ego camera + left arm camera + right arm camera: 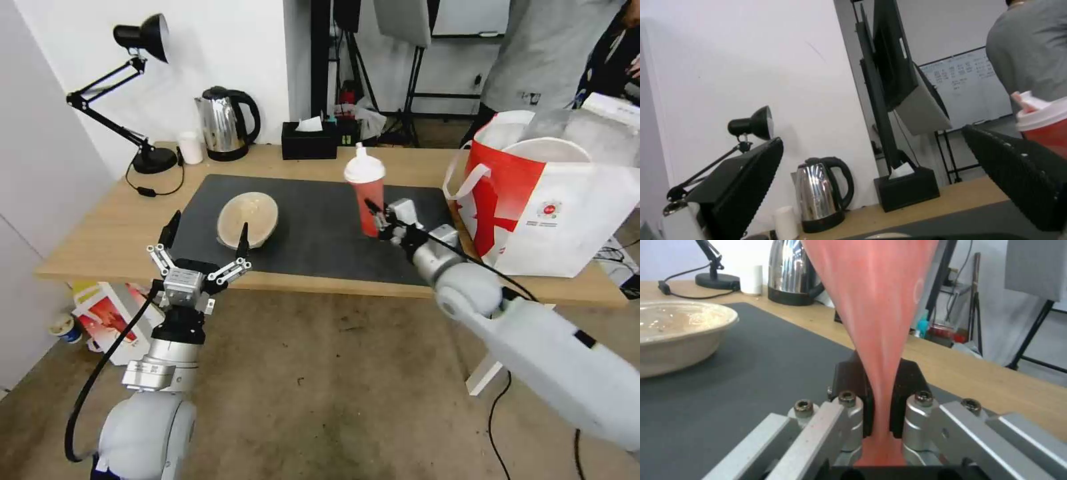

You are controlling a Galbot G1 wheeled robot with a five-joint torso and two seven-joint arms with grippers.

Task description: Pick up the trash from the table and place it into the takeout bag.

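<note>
My right gripper [375, 215] is shut on the red drink cup [365, 193], low on its side, over the dark mat [313, 240]. In the right wrist view its black pads [849, 383] squeeze the cup [871, 290] flat at the base. I cannot tell whether the cup touches the mat. The beige oval bowl [248, 219] lies on the mat's left part. My left gripper [209, 225] hangs open at the table's [100, 233] front edge, just in front of that bowl. The takeout bag [553, 213] stands open at the table's right end, a white round rim [553, 148] showing inside.
A steel kettle [227, 123], a small white cup [191, 147], a black desk lamp [143, 100] and a black tissue box [309, 140] line the table's back edge. A person in grey stands behind the bag. A smaller bag [110, 320] sits on the floor at the left.
</note>
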